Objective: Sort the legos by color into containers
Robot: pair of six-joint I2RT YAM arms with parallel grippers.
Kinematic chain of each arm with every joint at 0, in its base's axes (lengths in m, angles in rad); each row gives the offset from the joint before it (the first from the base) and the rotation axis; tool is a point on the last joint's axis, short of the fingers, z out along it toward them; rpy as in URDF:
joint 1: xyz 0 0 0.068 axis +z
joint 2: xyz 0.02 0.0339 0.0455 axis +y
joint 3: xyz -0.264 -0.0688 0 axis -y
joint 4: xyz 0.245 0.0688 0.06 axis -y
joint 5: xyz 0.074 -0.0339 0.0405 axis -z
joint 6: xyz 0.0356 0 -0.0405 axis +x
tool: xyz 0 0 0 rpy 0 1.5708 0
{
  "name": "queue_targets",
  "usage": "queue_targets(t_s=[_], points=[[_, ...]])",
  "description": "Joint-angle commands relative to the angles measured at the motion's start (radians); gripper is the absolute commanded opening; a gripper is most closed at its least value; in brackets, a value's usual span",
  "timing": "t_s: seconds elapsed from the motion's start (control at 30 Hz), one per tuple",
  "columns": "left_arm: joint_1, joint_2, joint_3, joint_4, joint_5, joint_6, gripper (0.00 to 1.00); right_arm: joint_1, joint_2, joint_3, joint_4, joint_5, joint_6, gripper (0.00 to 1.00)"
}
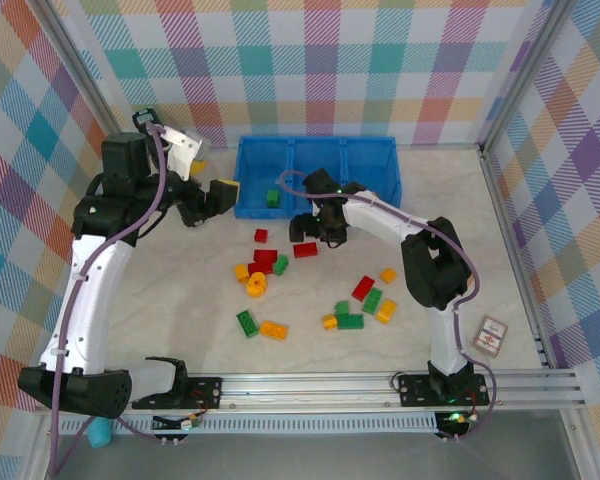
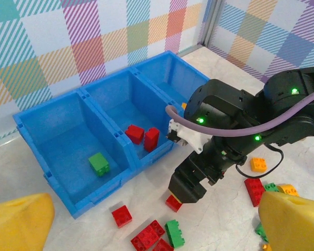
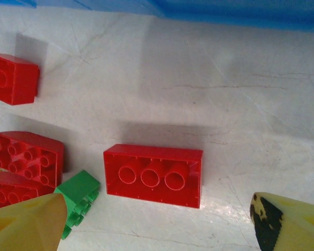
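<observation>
The legos lie scattered on the pale table: a red cluster (image 1: 265, 262), yellow ones (image 1: 252, 282), and a mixed red, green and yellow group (image 1: 365, 302). The blue tray of containers (image 1: 250, 206) stands at the back. Its left compartment holds a green brick (image 2: 99, 163) and the middle one holds two red bricks (image 2: 143, 137). My right gripper (image 3: 157, 219) is open, low over a red brick (image 3: 153, 175) that lies with its underside showing, just ahead of the yellow fingertips (image 3: 26, 225). My left gripper (image 2: 157, 225) hovers open left of the tray, holding nothing.
A tan card (image 1: 491, 335) lies near the right arm's base. Metal frame rails and checkered walls bound the table. The right arm (image 2: 235, 120) crosses the left wrist view in front of the tray (image 2: 89, 193). A green brick (image 3: 78, 201) and red bricks (image 3: 29, 157) sit left of the right gripper.
</observation>
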Motion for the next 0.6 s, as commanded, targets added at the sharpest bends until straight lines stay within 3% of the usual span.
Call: queue_targets(t_s=[0.0, 0.37, 0.57], points=[[0.008, -0.01, 0.016, 0.008, 0.035, -0.002, 1.0, 0.017, 0.056, 0.001, 0.014, 0.021, 0.02, 0.93], [0.007, -0.02, 0.021, 0.001, 0.037, -0.001, 1.0, 0.039, 0.117, 0.02, 0.036, 0.058, -0.035, 0.95], [0.007, -0.024, 0.019, 0.004, 0.042, -0.004, 1.0, 0.048, 0.166, 0.057, -0.003, 0.084, -0.055, 0.9]])
